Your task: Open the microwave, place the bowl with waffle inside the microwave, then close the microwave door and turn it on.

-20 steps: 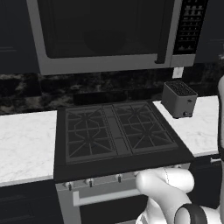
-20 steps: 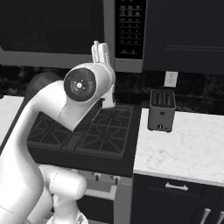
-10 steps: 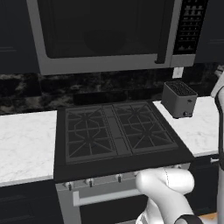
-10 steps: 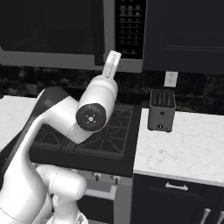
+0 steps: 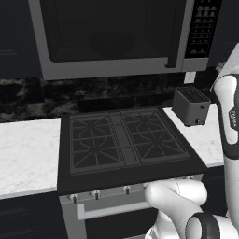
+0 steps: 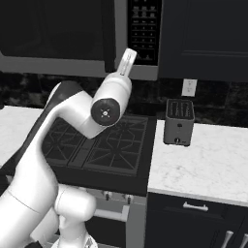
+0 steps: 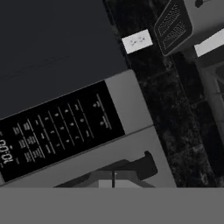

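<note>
**Closed gripper raised toward the microwave's handle side**

The microwave [image 5: 116,37] hung above the stove [image 5: 123,144], filling the upper part of the left base view; its door [image 5: 107,30] was shut, and only the last step of the task, turning it on, was judged not yet done; the dark vertical handle bar [image 5: 173,35] ran up and down along the door's edge at 3 o'clock, just beside the button panel [image 5: 201,28]. In the right base view the same handle [image 6: 109,31] stood at about 11 o'clock from the gripper [image 6: 127,60], near it but apart, with the button panel [image 6: 144,31] at 1 o'clock just above the fingertips.

The arm [image 6: 68,121] rose from the lower left of the right base view, bent at the elbow and reached up toward 1 o'clock, the hand pointing at the microwave's lower frame between handle and panel; the hand was rolled, since in the hand view the panel [image 7: 57,131] lay slanted across the picture.

The fingers [image 7: 113,179] were pressed together with nothing between them, seen as a single seam at 6 o'clock in the hand view. The coming press would likely call for bringing the closed fingertips to the button panel.

The toaster [image 6: 178,122] sat on the counter [image 6: 203,164] at 4 o'clock from the gripper, well apart; the wall outlet [image 6: 189,87] sat above it. The bowl and waffle could not be placed from these pictures.
</note>
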